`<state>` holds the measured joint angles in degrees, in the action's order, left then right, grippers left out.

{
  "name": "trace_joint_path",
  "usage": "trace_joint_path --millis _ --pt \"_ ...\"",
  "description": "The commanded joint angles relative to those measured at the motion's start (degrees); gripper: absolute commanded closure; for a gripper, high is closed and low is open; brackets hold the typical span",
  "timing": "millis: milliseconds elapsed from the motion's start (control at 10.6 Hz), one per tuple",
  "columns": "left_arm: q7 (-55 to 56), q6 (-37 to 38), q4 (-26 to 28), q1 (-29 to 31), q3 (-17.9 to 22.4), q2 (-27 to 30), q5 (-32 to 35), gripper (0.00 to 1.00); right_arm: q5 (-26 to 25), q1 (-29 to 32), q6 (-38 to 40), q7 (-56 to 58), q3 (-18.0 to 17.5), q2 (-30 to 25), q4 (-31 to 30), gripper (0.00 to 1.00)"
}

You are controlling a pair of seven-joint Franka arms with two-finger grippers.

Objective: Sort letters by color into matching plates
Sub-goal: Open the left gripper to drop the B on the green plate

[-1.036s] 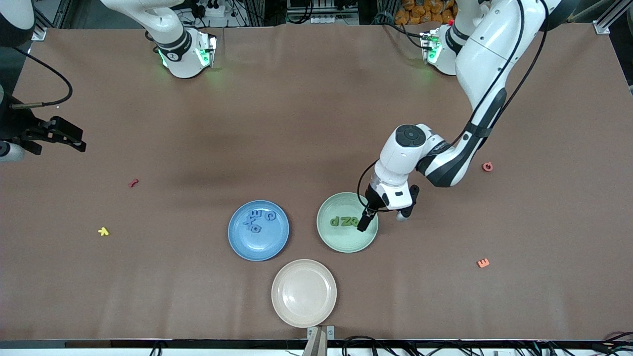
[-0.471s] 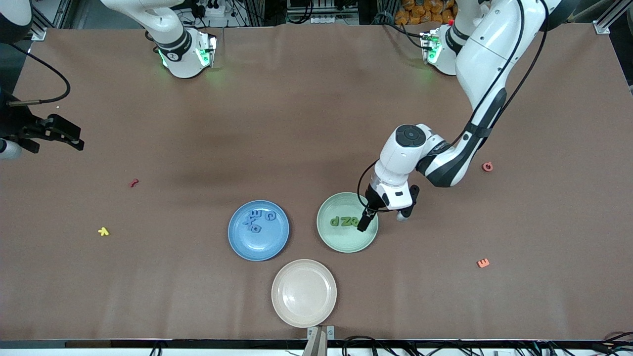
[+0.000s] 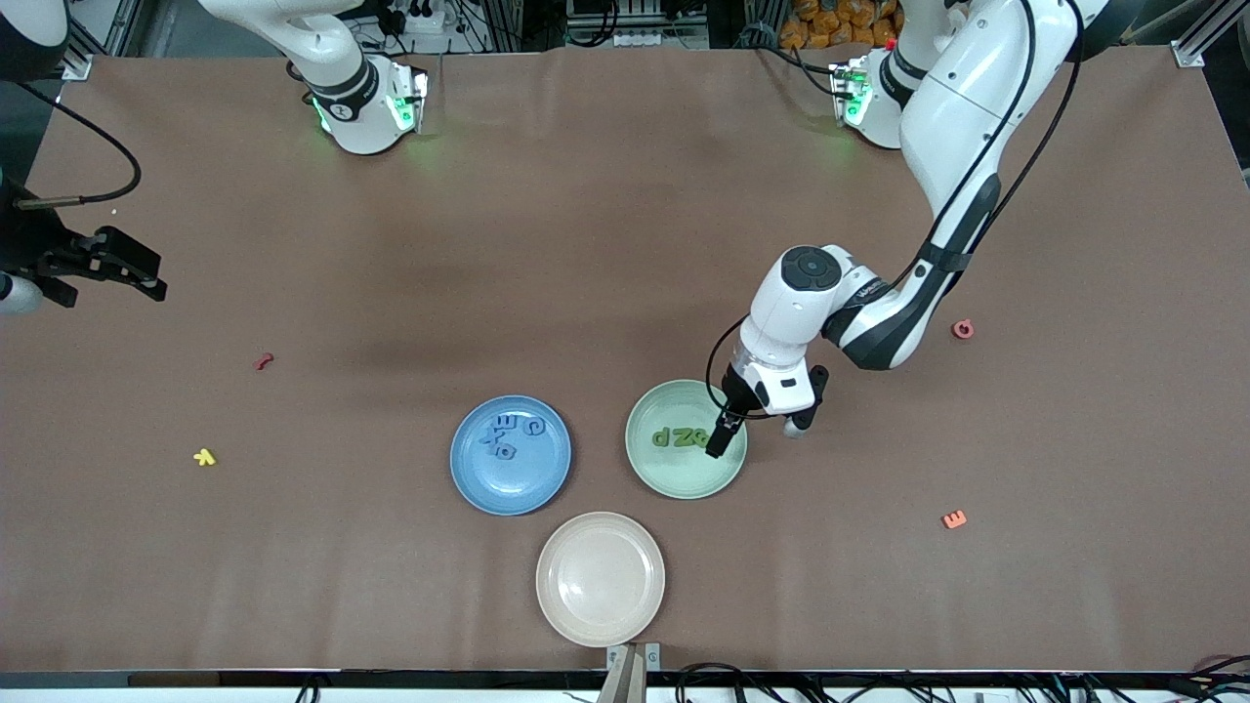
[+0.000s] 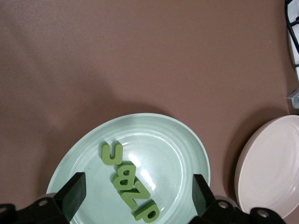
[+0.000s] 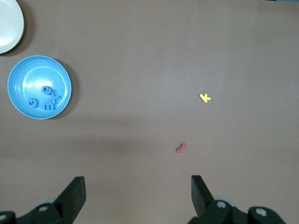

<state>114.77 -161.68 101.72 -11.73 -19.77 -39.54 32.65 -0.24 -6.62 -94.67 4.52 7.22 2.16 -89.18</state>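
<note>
L gripper (image 3: 724,436) hangs low over the green plate (image 3: 686,478), at the plate's edge toward the left arm's end of the worktop (image 3: 625,244); jaws wide apart, holding nothing. Directly under and between the jaws, four green letters (image 4: 128,185) lie in a row in that plate, touching each other. Blue plate (image 3: 511,478) sits beside the green one, toward the right arm's end, w/ four blue letters (image 3: 510,435) clustered in it. Beige plate (image 3: 600,578) is nearer the front camera than both, bare. R gripper (image 3: 146,278) waits up over the worktop's edge at the right arm's end, jaws wide apart, empty. Below it: red letter (image 5: 181,148) and yellow letter (image 5: 204,97). Orange letter (image 3: 954,519) and another red one (image 3: 964,329) lie toward the left arm's end.
</note>
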Motion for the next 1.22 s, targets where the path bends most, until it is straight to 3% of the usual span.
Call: trace_joint_path --millis 0,283,471,754,1131 --pt "-0.1 -0.5 -0.8 0.1 0.3 -0.5 1.8 0.00 -0.5 -0.1 0.3 -1.1 0.0 -0.1 0.7 0.00" --pt "-1.6 -0.4 -0.8 0.0 0.4 -0.5 2.0 0.00 0.0 -0.1 0.2 -3.9 0.0 -0.1 0.7 0.00" --pt "-11.4 -0.2 -0.7 0.5 0.4 -0.4 1.9 0.00 0.0 -0.2 0.0 -4.4 -0.1 -0.1 0.7 0.00" --pt "-16.0 0.3 -0.7 0.6 1.1 -0.2 2.0 0.00 0.2 -0.1 0.0 -4.4 0.0 0.0 0.7 0.00" --pt "-24.3 5.9 -0.7 1.3 1.1 1.8 2.0 0.00 0.2 -0.2 0.0 -4.2 0.0 0.1 0.7 0.00"
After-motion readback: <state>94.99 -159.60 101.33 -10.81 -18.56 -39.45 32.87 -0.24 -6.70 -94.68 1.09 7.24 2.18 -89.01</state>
